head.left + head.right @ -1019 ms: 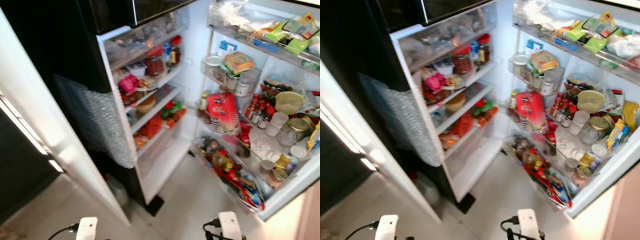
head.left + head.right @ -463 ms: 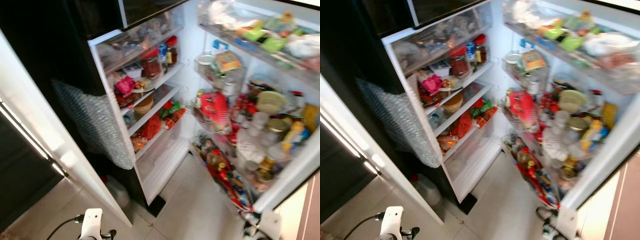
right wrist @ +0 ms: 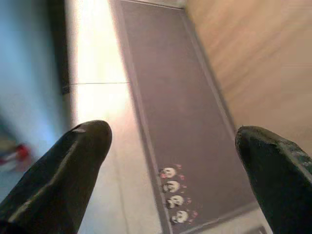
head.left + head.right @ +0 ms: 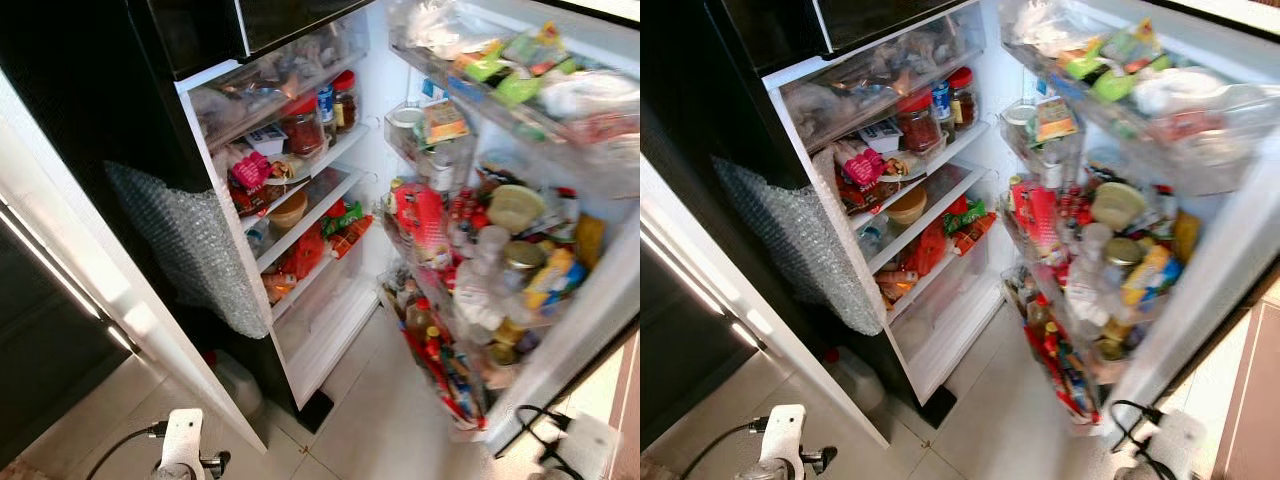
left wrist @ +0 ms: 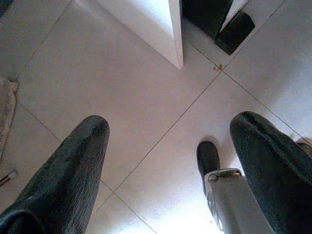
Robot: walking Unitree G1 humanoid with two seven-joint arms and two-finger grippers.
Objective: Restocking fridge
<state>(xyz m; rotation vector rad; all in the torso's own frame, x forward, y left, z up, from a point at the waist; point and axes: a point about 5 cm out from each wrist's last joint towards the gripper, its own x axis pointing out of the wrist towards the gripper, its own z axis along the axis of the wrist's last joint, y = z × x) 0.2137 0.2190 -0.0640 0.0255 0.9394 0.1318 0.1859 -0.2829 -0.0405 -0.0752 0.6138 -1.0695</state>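
The fridge [image 4: 300, 250] stands open, and everything here is placed against it. Its inner shelves [image 4: 310, 215] hold jars with red lids [image 4: 305, 122], packets and a bowl [image 4: 290, 210], all crowded together. To the right of the shelves, the open fridge door [image 4: 560, 330] carries racks packed with bottles, tins and a red bag [image 4: 420, 215], blurred in part. A sheet of bubble wrap [image 4: 195, 245] hangs against the dark side panel to the left of the shelves. A white plastic jug [image 4: 238, 380] sits on the tiled floor [image 4: 370, 420] at the foot of the fridge.

The left claw [image 5: 170, 161] hangs low in front of the fridge, its two black fingers [image 5: 73, 165] spread wide over bare floor tiles, holding nothing; a robot foot [image 5: 209, 158] shows beneath it. The right claw [image 3: 170, 165] is beyond the outer edge of the fridge door, fingers [image 3: 68, 161] also wide apart and empty, above a grey mat [image 3: 180, 141] printed with small panda faces [image 3: 174, 200], beside a wooden surface [image 3: 253, 63].
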